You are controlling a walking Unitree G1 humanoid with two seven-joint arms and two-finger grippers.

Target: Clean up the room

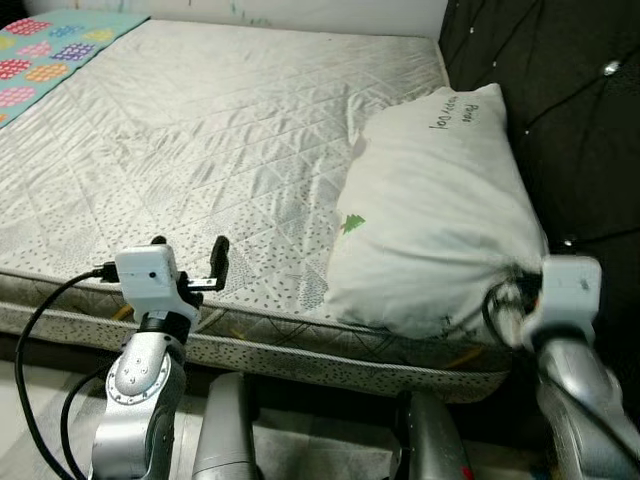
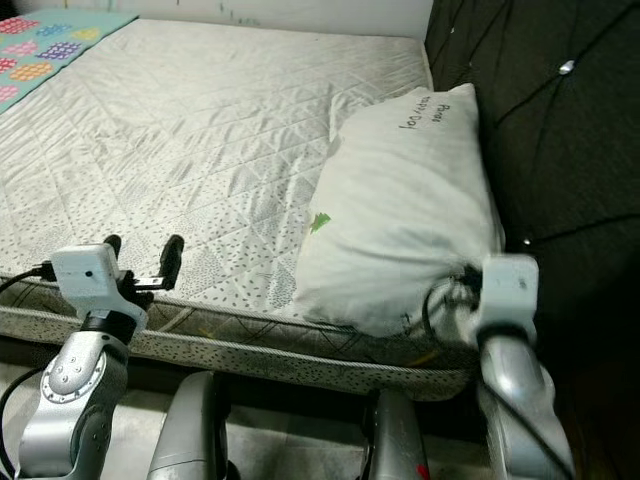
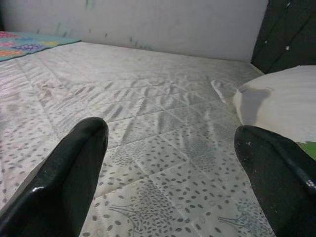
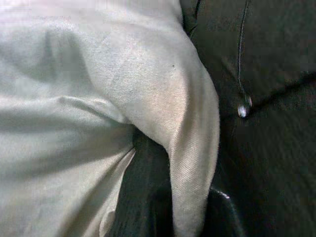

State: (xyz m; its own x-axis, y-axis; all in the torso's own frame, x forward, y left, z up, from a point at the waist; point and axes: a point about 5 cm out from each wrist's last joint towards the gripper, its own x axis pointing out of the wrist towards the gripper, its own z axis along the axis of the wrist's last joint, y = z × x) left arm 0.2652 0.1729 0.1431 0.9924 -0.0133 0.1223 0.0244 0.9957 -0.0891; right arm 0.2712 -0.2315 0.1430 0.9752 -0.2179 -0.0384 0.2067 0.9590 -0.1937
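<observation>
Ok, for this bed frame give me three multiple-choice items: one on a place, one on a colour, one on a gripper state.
1. Where does the pillow lie on the mattress?
A. at the far left corner
B. along the right side, by the dark headboard
C. on the floor below the bed

2. What colour is the small tree mark on the pillow?
A. green
B. red
C. blue

3. How does the left gripper stand?
A. shut on the pillow
B. shut on a cable
C. open over the near edge of the mattress, holding nothing

Answers: 1 B, the pillow runs beside the tufted headboard; 2 A, the mark shows green on white cloth; 3 C, the left wrist view shows both fingers apart with only mattress between them.
</observation>
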